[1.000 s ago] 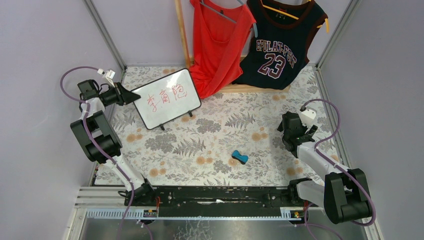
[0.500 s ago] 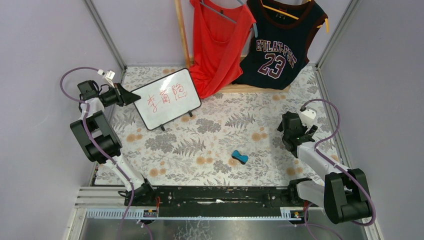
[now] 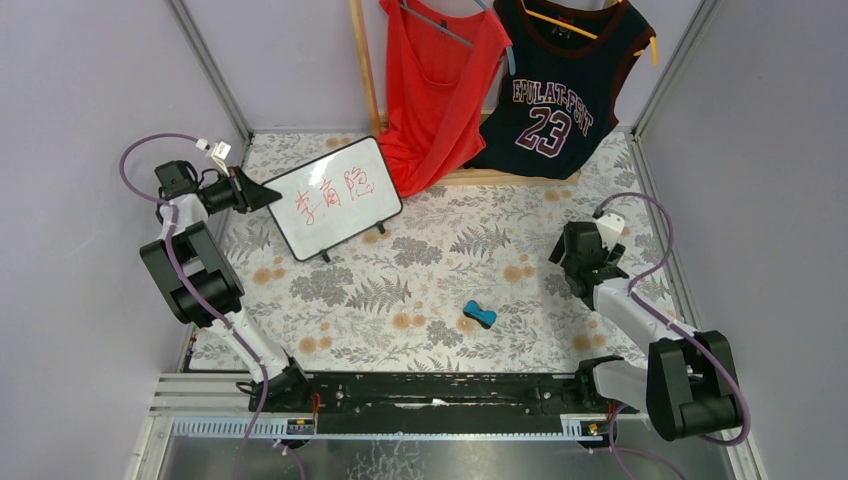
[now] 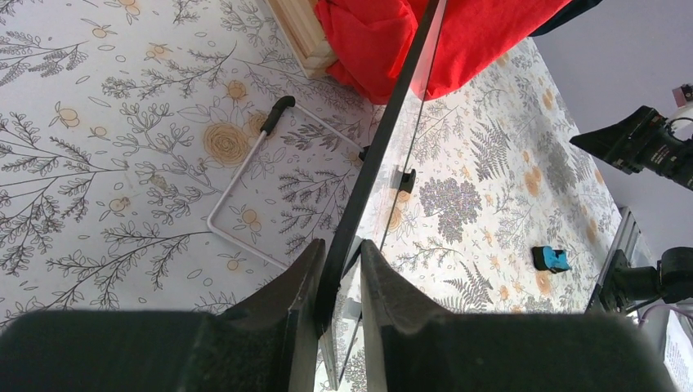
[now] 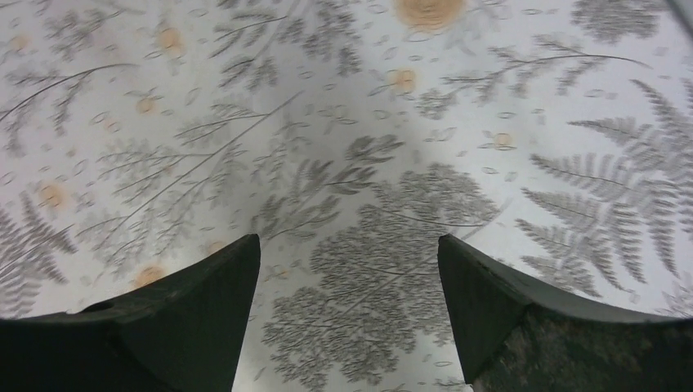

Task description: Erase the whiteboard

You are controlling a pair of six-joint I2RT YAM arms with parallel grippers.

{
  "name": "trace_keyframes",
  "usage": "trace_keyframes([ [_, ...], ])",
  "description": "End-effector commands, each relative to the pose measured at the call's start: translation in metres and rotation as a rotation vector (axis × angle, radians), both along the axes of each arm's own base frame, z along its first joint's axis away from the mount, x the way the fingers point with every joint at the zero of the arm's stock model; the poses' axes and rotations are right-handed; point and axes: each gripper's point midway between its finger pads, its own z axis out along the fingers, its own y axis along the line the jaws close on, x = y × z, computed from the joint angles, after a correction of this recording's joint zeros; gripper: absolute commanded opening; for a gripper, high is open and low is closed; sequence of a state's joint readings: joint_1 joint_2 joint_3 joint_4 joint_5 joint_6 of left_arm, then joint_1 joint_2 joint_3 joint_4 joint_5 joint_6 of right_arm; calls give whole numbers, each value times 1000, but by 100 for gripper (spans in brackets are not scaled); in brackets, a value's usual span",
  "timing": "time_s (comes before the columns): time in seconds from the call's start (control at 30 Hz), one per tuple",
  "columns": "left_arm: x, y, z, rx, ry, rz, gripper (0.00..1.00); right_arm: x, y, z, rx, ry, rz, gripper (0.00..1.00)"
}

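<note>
Notably, the left gripper (image 4: 339, 265) clamps the edge of the whiteboard (image 3: 335, 197), which stands at the far left of the table (image 3: 440, 270). The right gripper (image 5: 349, 278) hangs spread and empty. Wiping pressure could tip the board or slip its thin frame.

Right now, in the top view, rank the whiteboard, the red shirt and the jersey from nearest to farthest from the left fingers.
1. The whiteboard, its left edge clamped in the left fingers.
2. The red shirt, hanging at the back, just right of the board.
3. The jersey, hanging farther right.
</note>
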State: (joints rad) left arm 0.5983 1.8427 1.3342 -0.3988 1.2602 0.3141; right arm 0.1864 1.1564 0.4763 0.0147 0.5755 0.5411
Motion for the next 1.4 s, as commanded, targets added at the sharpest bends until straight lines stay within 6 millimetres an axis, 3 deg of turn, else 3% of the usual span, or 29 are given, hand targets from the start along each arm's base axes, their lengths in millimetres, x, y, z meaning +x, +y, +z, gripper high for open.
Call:
trace_keyframes([
  [0.0, 3, 11, -8, 52, 18, 28, 0, 25, 44, 19, 125, 31, 220, 84],
  [0.2, 1, 8, -4, 46, 14, 24, 0, 19, 98, 53, 221, 140, 523, 82],
  [0.3, 0, 7, -6, 43, 20, 23, 0, 0, 132, 59, 312, 230, 692, 82],
  [0.43, -1, 7, -8, 45, 22, 23, 0, -30, 175, 49, 265, 377, 862, 82],
  [0.6, -1, 6, -8, 43, 24, 23, 0, -62, 208, 26, 116, 529, 1003, 82],
  [1.1, -3, 3, -8, 41, 28, 20, 0, -121, 248, 1, 81, 663, 1237, 84],
  [1.37, -5, 1, -8, 40, 30, 20, 0, -132, 250, -19, 37, 709, 1229, 78],
])
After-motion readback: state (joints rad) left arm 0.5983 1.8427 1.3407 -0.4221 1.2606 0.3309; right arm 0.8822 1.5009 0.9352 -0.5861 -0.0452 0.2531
